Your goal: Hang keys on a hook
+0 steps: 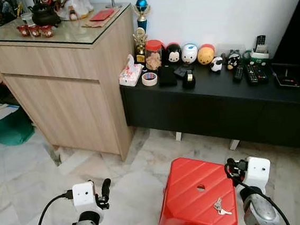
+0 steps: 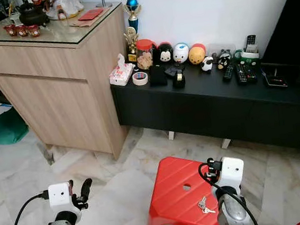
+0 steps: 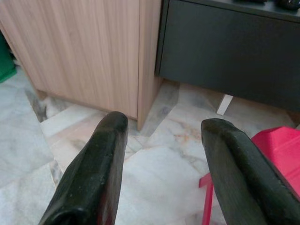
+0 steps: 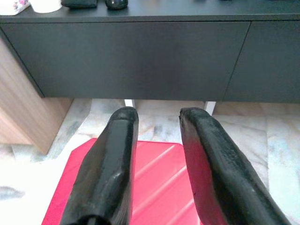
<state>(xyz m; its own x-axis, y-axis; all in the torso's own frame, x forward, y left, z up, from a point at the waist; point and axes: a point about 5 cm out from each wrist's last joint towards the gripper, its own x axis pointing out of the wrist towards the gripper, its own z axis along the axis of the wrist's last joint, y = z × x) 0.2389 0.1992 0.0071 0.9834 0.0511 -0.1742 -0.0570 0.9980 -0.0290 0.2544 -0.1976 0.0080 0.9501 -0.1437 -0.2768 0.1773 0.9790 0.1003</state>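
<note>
Keys (image 1: pixel 219 207) on red stool (image 1: pixel 187 194)

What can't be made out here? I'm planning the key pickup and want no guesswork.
- Keys on the red stool: too small in the eye views to count them or see a ring.
- Stool's near legs: cut off by the bottom of the eye views.
- Right gripper, open above the stool: its fingers block the wrist view where the keys would lie.
- Items on the black cabinet: too small to read.
</note>
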